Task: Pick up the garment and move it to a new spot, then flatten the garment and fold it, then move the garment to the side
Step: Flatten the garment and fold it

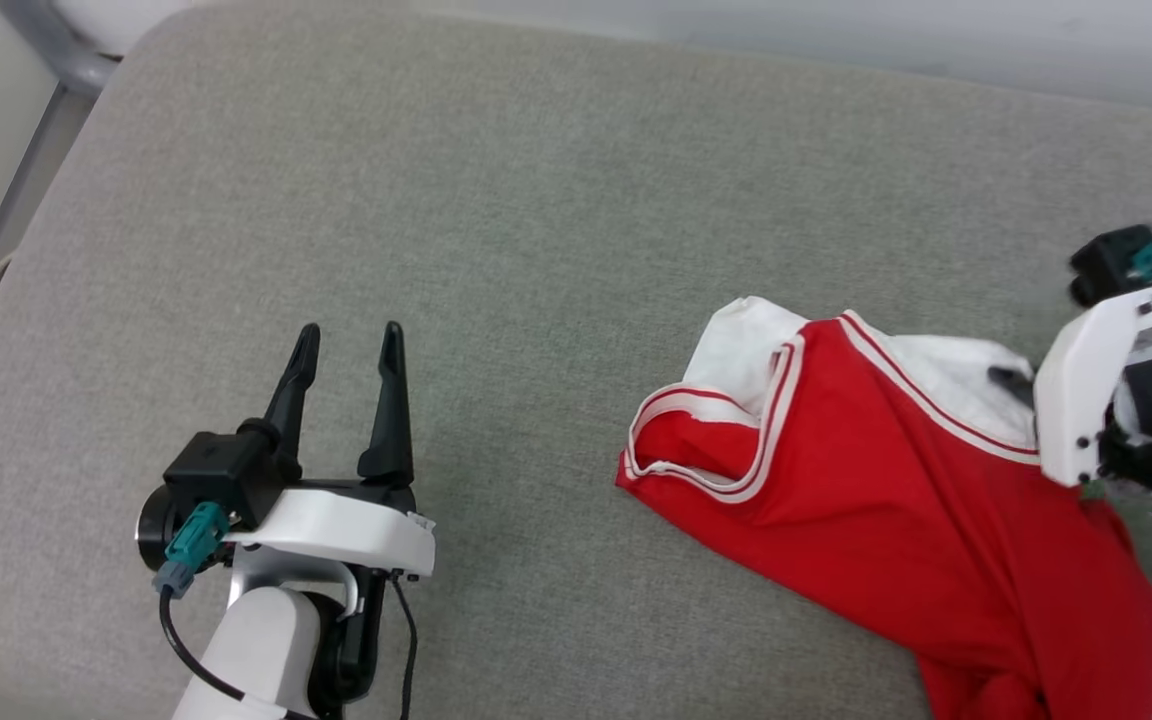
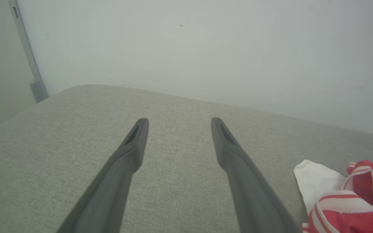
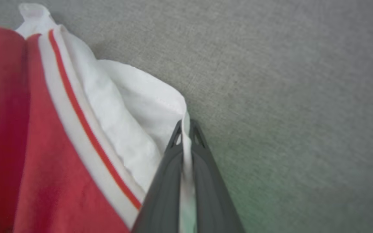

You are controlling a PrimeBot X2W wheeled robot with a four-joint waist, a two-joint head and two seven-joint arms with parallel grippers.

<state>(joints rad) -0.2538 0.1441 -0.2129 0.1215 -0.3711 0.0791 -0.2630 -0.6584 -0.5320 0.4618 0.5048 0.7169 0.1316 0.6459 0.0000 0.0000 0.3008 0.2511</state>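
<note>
The garment point(image 1: 896, 480), a red shirt with white sleeves and red-and-white striped trim, lies crumpled on the right part of the grey cushion point(image 1: 536, 250). In the right wrist view my right gripper point(image 3: 186, 129) is shut on the edge of a white sleeve point(image 3: 141, 106) of the garment, the cloth pinched between its two dark fingers. In the head view only a fingertip point(image 1: 1011, 380) of it shows, over the white cloth beside the pale wrist. My left gripper point(image 1: 351, 345) stands open over bare cushion at the lower left, well apart from the garment point(image 2: 351, 200).
The cushion's rounded far-left corner point(image 1: 136, 60) borders a pale wall and a grey metal post point(image 1: 46, 40). A white wall point(image 2: 206, 48) rises behind the cushion's far edge. Bare cushion stretches between my left gripper and the garment.
</note>
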